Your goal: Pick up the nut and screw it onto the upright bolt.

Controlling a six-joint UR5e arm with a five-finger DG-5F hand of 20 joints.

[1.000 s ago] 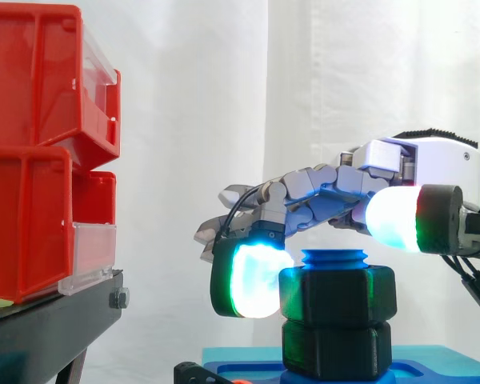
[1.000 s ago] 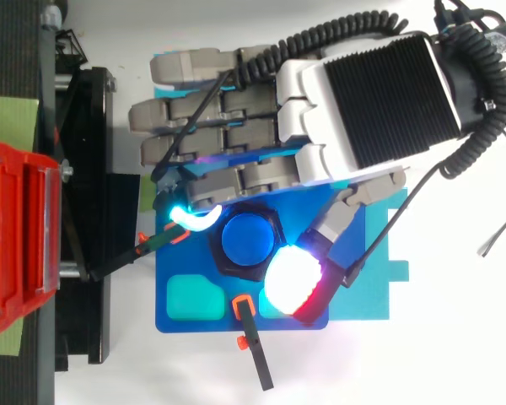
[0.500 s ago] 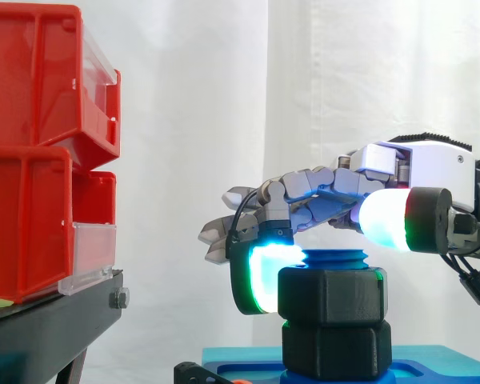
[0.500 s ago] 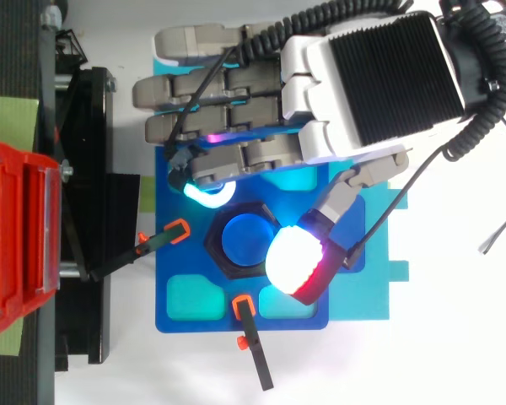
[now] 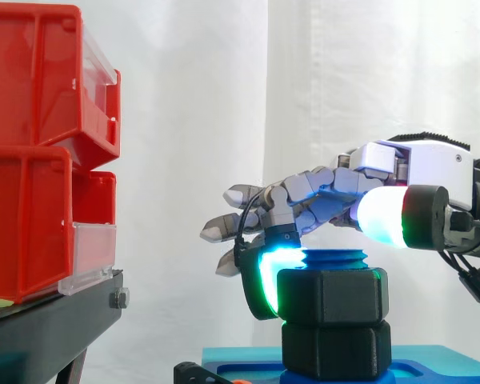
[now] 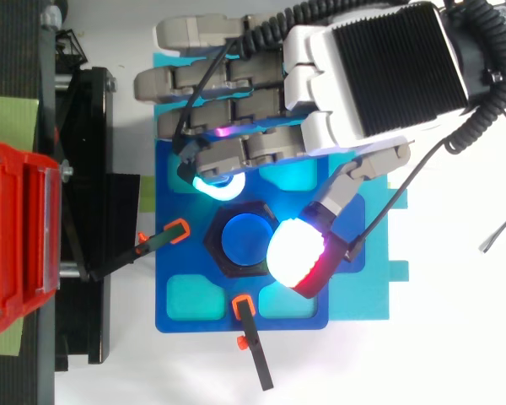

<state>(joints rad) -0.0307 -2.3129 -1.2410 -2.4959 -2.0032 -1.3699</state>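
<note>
A black hex nut [image 5: 332,296] [image 6: 216,246] sits on the upright blue bolt [image 5: 334,259] [image 6: 246,243], above a second black hex piece [image 5: 336,350]. The bolt stands in a blue base plate [image 6: 185,316]. My hand [image 5: 420,168] [image 6: 379,67] reaches in from the right, over the bolt. One curled finger puts its cyan pad [image 5: 264,280] [image 6: 212,184] against the nut's far left side. The thumb's white and red pad [image 5: 382,218] [image 6: 297,256] lies at the nut's opposite side. The other fingers [image 5: 240,216] are spread out past the nut, touching nothing.
Red bins [image 5: 40,152] [image 6: 17,245] are stacked on a black stand [image 5: 48,320] at the left. Two black clamps with orange tips [image 6: 177,229] [image 6: 243,308] lie on the plate near the bolt. The plate has several cyan recesses [image 6: 194,297].
The hand has closed a little: the cyan finger pad crept inward, still at the nut's left, and the thumb pad shifted slightly. The nut appears a little rotated.
</note>
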